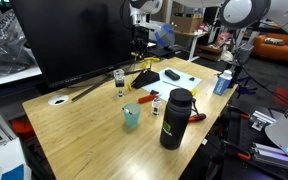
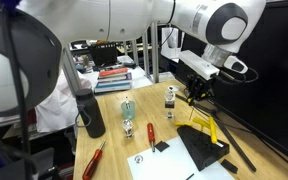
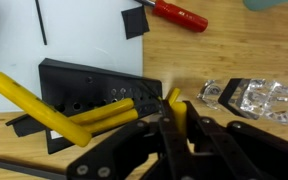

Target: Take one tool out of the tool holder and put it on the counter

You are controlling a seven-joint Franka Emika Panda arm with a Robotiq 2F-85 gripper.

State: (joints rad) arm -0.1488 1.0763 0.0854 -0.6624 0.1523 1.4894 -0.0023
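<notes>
The black tool holder (image 3: 89, 88) sits on the light-wood counter (image 3: 234, 45), half on a white sheet (image 3: 74, 30). Yellow-handled hex keys stand in it. My gripper (image 3: 171, 110) is shut on a short yellow tool handle (image 3: 173, 102), right beside the holder's edge. In an exterior view the gripper (image 2: 195, 94) hangs a little above the holder (image 2: 208, 142) with the yellow piece in its jaws. It also shows over the holder (image 1: 144, 77) in an exterior view, the gripper (image 1: 139, 55) partly hidden. The held tool's tip is hidden.
A red screwdriver (image 3: 179, 14) lies beyond the holder, and a clear glass (image 3: 246, 97) is close to my fingers. On the counter stand a black bottle (image 1: 175, 118), a teal cup (image 1: 131, 117), a small bottle (image 1: 156, 104) and a blue bottle (image 1: 222, 82). A second red screwdriver (image 2: 94, 158) lies nearby.
</notes>
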